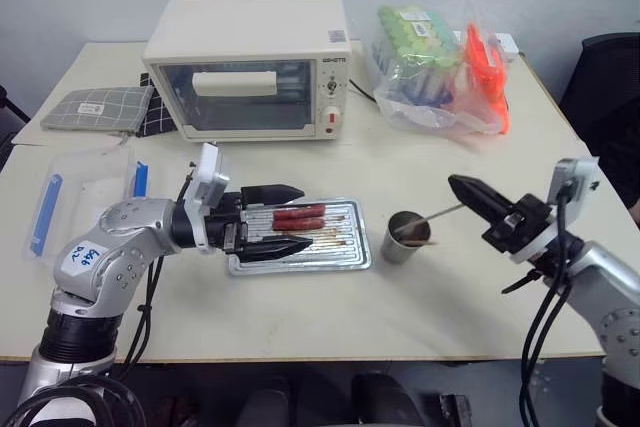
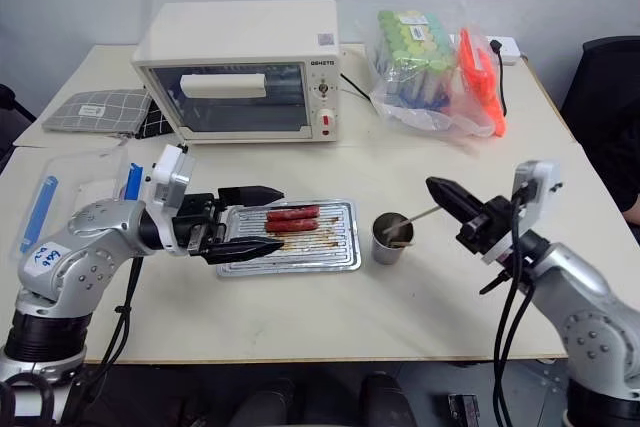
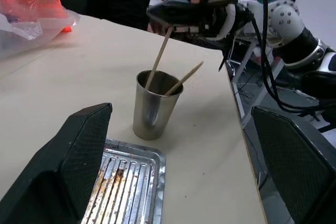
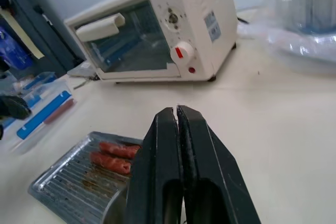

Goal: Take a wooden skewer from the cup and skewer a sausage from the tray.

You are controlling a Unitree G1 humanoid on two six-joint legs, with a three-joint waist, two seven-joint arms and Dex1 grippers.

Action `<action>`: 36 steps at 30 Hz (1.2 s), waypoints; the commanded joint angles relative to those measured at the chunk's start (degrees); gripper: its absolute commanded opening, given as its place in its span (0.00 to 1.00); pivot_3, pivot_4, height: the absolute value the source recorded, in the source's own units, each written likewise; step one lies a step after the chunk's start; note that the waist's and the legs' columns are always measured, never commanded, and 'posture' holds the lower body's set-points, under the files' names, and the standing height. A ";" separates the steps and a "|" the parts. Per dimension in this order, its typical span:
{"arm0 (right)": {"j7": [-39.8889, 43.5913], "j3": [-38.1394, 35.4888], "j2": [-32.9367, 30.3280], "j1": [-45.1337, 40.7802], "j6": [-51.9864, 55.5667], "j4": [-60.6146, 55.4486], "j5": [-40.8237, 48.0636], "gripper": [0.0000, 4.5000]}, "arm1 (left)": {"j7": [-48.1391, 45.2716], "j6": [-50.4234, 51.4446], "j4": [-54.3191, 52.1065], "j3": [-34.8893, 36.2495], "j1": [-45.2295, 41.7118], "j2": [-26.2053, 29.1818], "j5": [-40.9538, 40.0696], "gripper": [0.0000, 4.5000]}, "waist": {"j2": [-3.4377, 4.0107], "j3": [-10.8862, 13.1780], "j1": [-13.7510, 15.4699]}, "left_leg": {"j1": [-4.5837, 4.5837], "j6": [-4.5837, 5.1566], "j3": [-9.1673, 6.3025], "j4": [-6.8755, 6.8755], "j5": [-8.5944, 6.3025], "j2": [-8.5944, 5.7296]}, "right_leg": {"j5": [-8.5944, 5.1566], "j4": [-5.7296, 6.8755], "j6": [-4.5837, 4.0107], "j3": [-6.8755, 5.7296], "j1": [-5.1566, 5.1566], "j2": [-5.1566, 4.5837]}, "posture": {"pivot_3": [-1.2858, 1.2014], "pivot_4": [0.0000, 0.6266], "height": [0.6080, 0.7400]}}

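The silver cup (image 1: 403,239) stands on the table just right of the metal tray (image 1: 300,265). Two red-brown sausages (image 1: 300,217) lie side by side in the tray's far half. My right gripper (image 1: 458,186) hovers up and to the right of the cup, shut on the top end of a wooden skewer (image 1: 435,215). The skewer slants down with its lower end still inside the cup. A second skewer (image 3: 184,78) leans in the cup. My left gripper (image 1: 285,219) is open and level over the tray's left end, its fingers either side of the sausages without touching them.
A cream toaster oven (image 1: 250,67) stands behind the tray. A clear bag of green and orange items (image 1: 435,72) lies at the back right. A clear plastic box with blue clips (image 1: 80,197) and a grey checked cloth (image 1: 95,109) are at the left.
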 commanded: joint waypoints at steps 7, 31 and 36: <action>-9.99 -5.17 -16.89 -11.44 7.91 5.85 32.44 0.01 | 0.96 -2.56 -0.79 -0.04 -3.13 -3.16 0.11 1.00 | -0.04 0.04 0.06 | -0.06 0.04 -0.02 0.07 0.02 0.02 | 0.01 -0.05 0.02 -0.04 0.03 -0.01 | 0.52 0.24 1.00; -32.58 5.68 2.94 -27.48 5.28 8.61 47.64 0.00 | 12.28 -7.47 1.66 -2.03 -10.51 -21.10 1.60 0.74 | -0.13 0.09 -0.02 | -0.29 0.07 -0.04 0.18 0.04 0.03 | 0.05 0.21 0.10 -0.12 -0.10 0.01 | 0.52 0.24 1.00; -33.37 5.15 4.02 -27.97 5.29 8.65 47.64 0.00 | 12.16 -7.73 1.98 -2.16 -10.69 -21.36 2.10 0.47 | -0.13 0.09 0.01 | -0.29 0.07 -0.04 0.19 0.04 0.03 | 0.05 0.21 0.10 -0.12 -0.10 0.01 | 0.52 0.24 1.00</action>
